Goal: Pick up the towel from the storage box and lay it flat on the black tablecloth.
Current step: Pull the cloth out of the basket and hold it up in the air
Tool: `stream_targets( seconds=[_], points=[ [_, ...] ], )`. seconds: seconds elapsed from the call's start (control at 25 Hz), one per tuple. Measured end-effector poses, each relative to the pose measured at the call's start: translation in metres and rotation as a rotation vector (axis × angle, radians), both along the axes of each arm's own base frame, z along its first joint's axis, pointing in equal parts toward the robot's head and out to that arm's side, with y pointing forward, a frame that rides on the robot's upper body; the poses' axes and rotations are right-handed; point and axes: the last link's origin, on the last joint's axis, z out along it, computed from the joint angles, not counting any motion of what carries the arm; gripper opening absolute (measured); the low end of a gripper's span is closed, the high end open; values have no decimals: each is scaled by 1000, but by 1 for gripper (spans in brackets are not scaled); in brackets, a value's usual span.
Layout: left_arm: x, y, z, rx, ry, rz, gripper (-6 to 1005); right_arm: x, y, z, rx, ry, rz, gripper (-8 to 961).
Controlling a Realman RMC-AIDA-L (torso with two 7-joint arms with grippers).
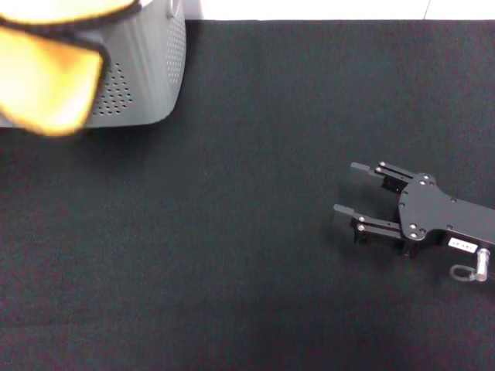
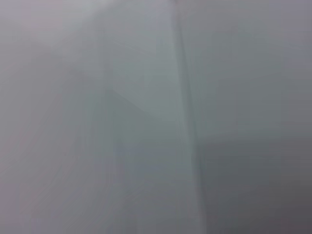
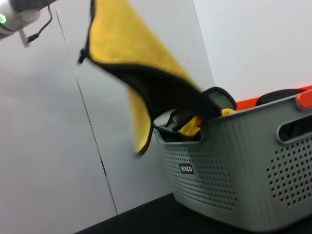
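Note:
The towel hangs in the air at the far left, over the front of the storage box. The right wrist view shows the towel lifted above the box, yellow face out, dark edging along its fold, one end still trailing over the rim. Its top runs out of the picture. A pale part of the left arm shows beside it; the left gripper itself is out of view. The left wrist view is only a grey blur. My right gripper is held open and empty above the black tablecloth at the right.
Another bunched yellow-and-black cloth lies inside the box. The box has a black label and an orange part at its rim. Grey wall panels stand behind it. A white strip borders the tablecloth's far edge.

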Motion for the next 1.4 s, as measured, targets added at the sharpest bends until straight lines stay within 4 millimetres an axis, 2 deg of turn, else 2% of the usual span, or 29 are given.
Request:
stream_targets(
  seconds=[0.2,0.44,0.48,0.64,0.88,1.04,1.16,1.4],
  points=[
    [-9,-17,-6,-153,-5,-115,3,-2,-1,1,0,6,17,785],
    [-14,-29,3,-129,-92,-149,3,-11,-11,4,28,38,142,785],
    [-15,-30,4,-130,-99,-150,3,-16,-16,4,72,43,231,785],
    [-20,-28,1,-141,-115,-100,3,-19,-20,3,181,17,350,784],
    [-42,-12,-31,-182,-114,43,4,-22,-10,3,314,-34,415,784],
    [-51,-5,-60,-252,-15,82,4,-27,-4,4,343,-27,418,783],
    [-47,0,-73,-284,-46,104,4,-29,-3,4,346,-26,419,782],
    [-39,11,-80,-253,-139,157,4,-41,5,-6,375,-83,526,783]
  ],
)
